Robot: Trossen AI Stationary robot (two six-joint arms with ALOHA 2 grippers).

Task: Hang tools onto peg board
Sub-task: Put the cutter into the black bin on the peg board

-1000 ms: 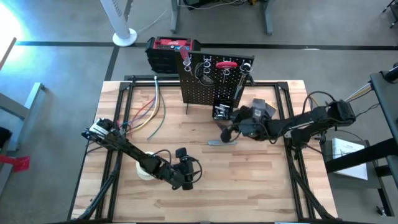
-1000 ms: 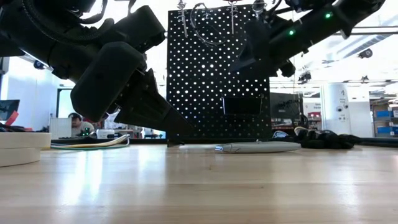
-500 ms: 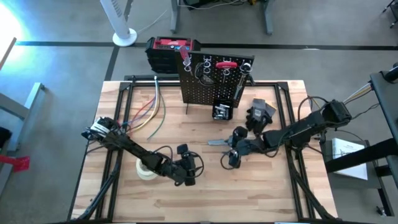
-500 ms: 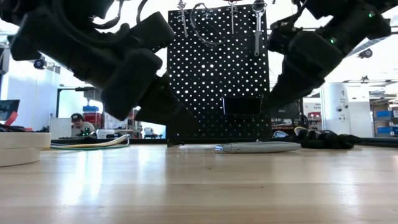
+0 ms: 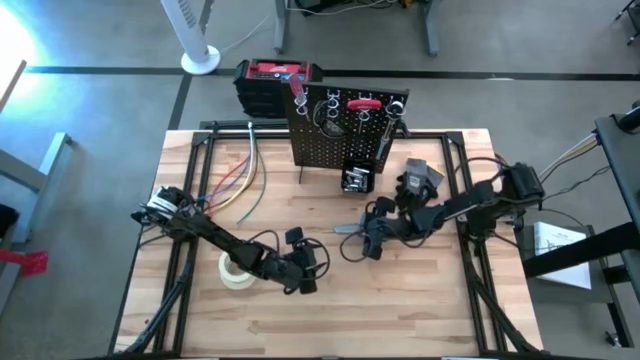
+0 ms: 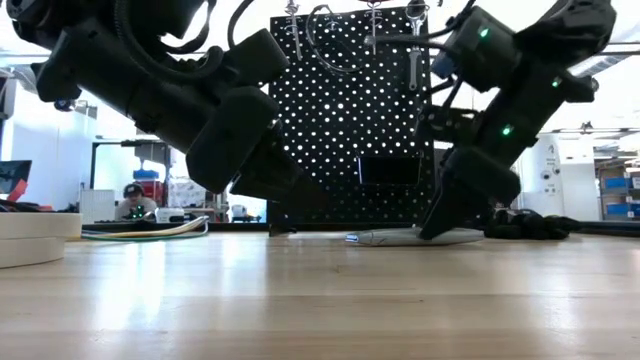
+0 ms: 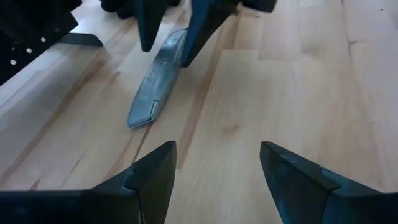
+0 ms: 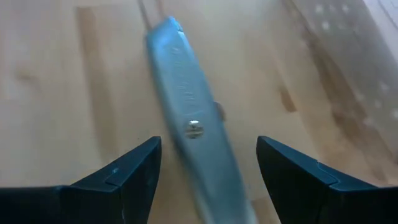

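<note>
A grey utility knife (image 5: 345, 228) lies flat on the table in front of the peg board (image 5: 335, 140); it also shows in the right wrist view (image 8: 193, 124) and the left wrist view (image 7: 158, 81). My right gripper (image 8: 208, 168) is open and low over the knife, one finger on each side of its body, and I see no touch. My left gripper (image 7: 217, 165) is open and empty, a little nearer the table's near edge and to the left (image 5: 305, 268). A red-handled tool (image 5: 362, 102) and a silvery wrench (image 6: 414, 45) hang from hooks at the board's top.
A small black bin (image 5: 357, 180) sits at the board's foot. Black gloves (image 5: 420, 178) lie to the right of it. A whitish tape roll (image 5: 235, 272) lies by my left arm, coloured cables (image 5: 240, 180) at the far left, and a red-and-black box (image 5: 275, 80) stands behind the board.
My right gripper has left the place by the bin, swung toward the table's near edge, then come down over the knife with its open fingers astride it. The knife has stayed where it was.
</note>
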